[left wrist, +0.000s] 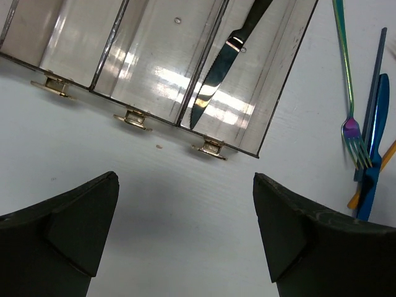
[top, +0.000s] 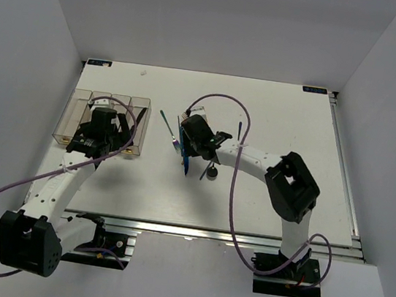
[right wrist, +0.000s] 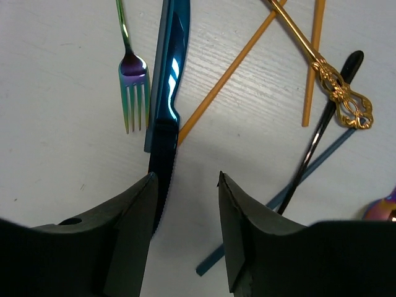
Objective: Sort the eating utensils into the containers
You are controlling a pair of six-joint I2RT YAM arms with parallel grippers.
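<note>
The left gripper (left wrist: 185, 207) hangs well above the white table (top: 283, 116), its jaws spread wide with nothing between them. Just ahead of its fingertips lies the near end of the containers (left wrist: 145, 59), clear bins joined in a row with small gold clasps along that edge. The bin furthest to this gripper's right holds a black knife (left wrist: 215, 71), lying slantwise with its tip toward the gripper. Further to its right, outside the bins, a rainbow-tinted fork (left wrist: 350, 127) points its tines back toward the gripper, just beside a blue knife (left wrist: 375, 148) and a blue chopstick (left wrist: 373, 74).

The right gripper (right wrist: 185, 210) is down over that same cluster, jaws partly apart with bare table showing between them, pinching nothing. The blue knife's serrated end reaches in between the fingers (right wrist: 127, 241), close against the inner face of the one on the left of the wrist view; whether it touches cannot be told. Ahead of the gripper an orange chopstick (right wrist: 226, 77) slants out from under the knife. Ahead and to the other side lie a second orange chopstick (right wrist: 312, 62), a gold utensil with an ornate handle (right wrist: 339, 93), and a black utensil (right wrist: 318, 142) crossing a second blue chopstick (right wrist: 272, 207).
</note>
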